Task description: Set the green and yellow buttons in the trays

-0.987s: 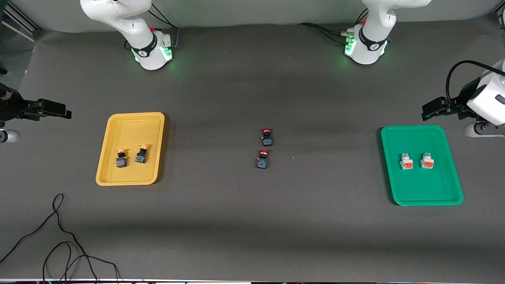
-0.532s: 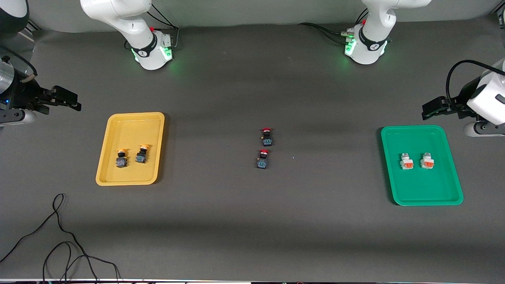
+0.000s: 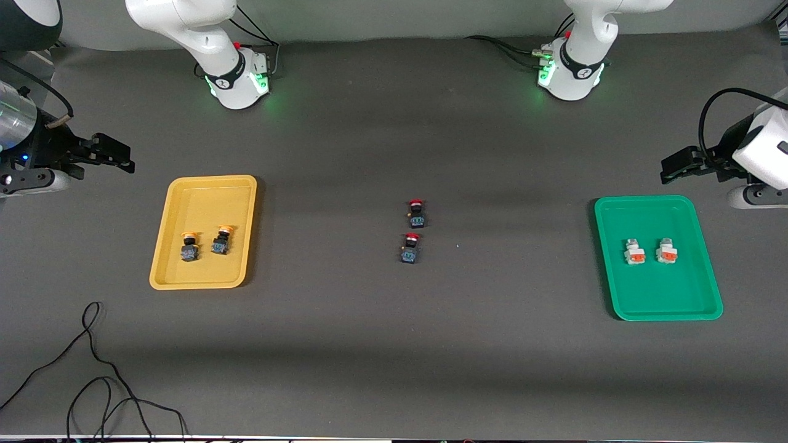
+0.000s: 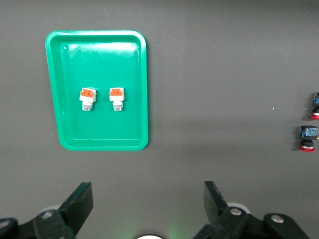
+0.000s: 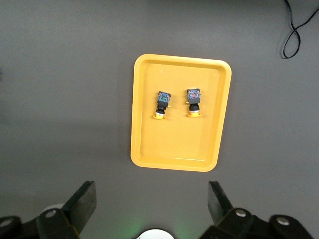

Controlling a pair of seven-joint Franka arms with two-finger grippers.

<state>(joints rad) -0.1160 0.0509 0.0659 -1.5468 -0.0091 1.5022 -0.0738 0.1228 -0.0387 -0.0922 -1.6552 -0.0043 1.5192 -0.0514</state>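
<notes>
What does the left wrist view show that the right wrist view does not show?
Only the left wrist view shows the green tray with two white-bodied buttons lying side by side in it, the two red-capped switches on the bare table, and the open, empty left gripper.

Only the right wrist view shows the yellow tray with two black-bodied, yellow-capped buttons side by side, a loop of black cable, and the open, empty right gripper.

Both show the dark grey table.
</notes>
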